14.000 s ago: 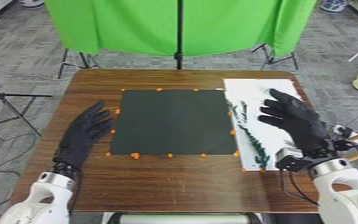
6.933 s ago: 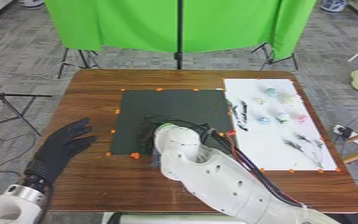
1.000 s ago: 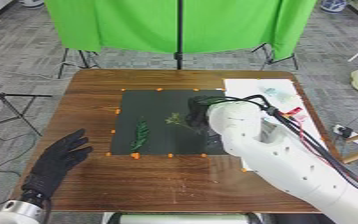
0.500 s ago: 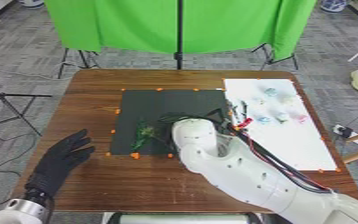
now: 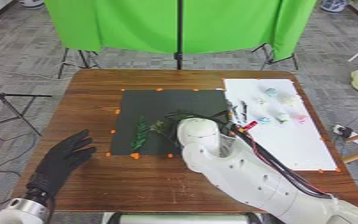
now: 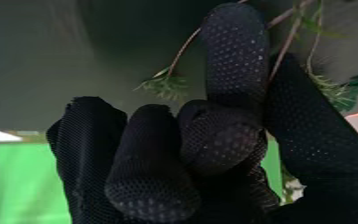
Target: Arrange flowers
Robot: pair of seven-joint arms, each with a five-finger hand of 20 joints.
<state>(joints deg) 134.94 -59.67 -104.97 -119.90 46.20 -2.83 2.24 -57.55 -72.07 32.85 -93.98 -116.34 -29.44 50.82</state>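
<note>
My right hand (image 5: 176,117) is low over the black mat (image 5: 162,102), mostly hidden behind its own wrist. A thin sprig (image 5: 159,127) shows at its left side. In the right wrist view, thin stems with feathery green tufts (image 6: 167,86) run between finger and thumb of my right hand (image 6: 233,75), which pinches them. A dark green leafy sprig (image 5: 141,135) lies upright on the mat, left of the thin sprig. Several pale flowers (image 5: 270,92) and dark stems (image 5: 240,111) are on the white board (image 5: 309,150). My left hand (image 5: 62,159) is open over the table's left side.
Orange tape pieces (image 5: 135,156) mark the edges of the mat and board on the brown table (image 5: 158,185). My right forearm crosses the table's near right part and covers the board's lower left corner. A green cloth (image 5: 122,25) hangs behind.
The leafy sprig has gone from the board to the mat. Over the last second my right hand moved left and nearer with the thin sprig, then slightly back right. The board's lower dark sprigs are gone.
</note>
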